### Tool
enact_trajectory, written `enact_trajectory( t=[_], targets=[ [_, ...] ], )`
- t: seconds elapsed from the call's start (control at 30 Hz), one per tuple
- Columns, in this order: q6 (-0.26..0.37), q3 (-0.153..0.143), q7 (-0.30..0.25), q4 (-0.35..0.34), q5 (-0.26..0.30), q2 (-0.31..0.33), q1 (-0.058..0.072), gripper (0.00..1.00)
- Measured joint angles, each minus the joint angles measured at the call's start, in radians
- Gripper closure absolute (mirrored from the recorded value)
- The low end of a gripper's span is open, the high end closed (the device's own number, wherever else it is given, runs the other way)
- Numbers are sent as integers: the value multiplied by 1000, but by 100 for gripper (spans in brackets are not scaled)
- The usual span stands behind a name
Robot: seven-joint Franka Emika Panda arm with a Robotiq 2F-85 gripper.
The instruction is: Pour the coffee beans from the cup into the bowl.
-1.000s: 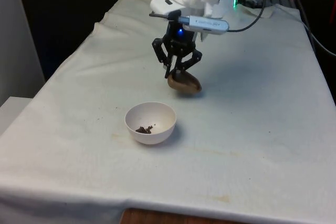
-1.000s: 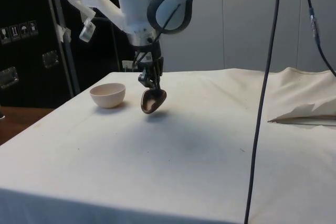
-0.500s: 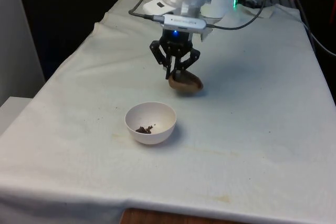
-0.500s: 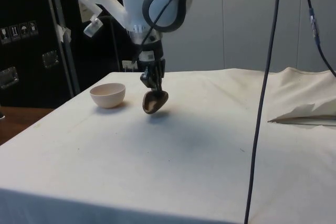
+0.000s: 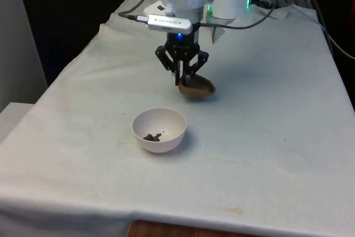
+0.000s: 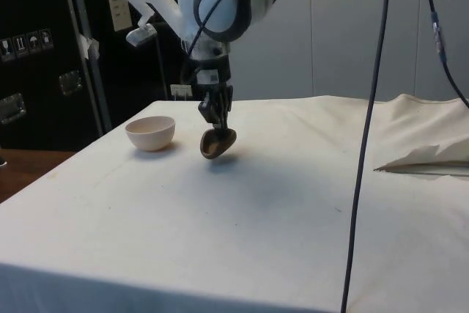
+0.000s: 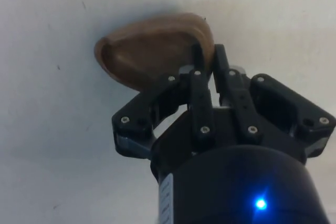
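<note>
A brown cup point(image 5: 196, 87) hangs tilted just above the cloth, and my gripper point(image 5: 186, 77) is shut on its rim. From the side the cup point(image 6: 217, 143) tips its mouth toward the bowl, with the gripper point(image 6: 218, 124) above it. The wrist view looks into the cup point(image 7: 149, 51), which holds nothing, with the gripper point(image 7: 207, 52) pinching the rim. A white bowl point(image 5: 158, 130) stands nearer the front edge, a small heap of coffee beans point(image 5: 152, 136) in its bottom. In the side view the bowl point(image 6: 150, 133) sits a short way beside the cup.
A black cable point(image 6: 370, 130) hangs down in front of the side view. A fold of cloth point(image 6: 425, 155) rises at that view's right edge. The table's front edge point(image 5: 177, 215) lies close below the bowl.
The wrist has turned, and the gripper with the cup has drifted a little away from the bowl. The cup stays tilted. The bowl and beans have not moved.
</note>
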Motion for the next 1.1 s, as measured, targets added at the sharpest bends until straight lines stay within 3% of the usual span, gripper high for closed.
enact_trajectory(
  t=[0.13, 0.37, 0.53, 0.8, 1.03, 1.1],
  targets=[
    [0, -4, -38, 0, 39, 1, -1, 98],
    [-2, -19, -154, 3, 154, 11, -3, 98],
    [-4, -25, -200, 3, 202, 15, -3, 98],
    [-4, -28, -214, 2, 221, 15, -3, 98],
    [-4, -28, -214, 1, 221, 15, -3, 64],
    [-4, -28, -214, 1, 221, 15, -3, 59]
  ],
)
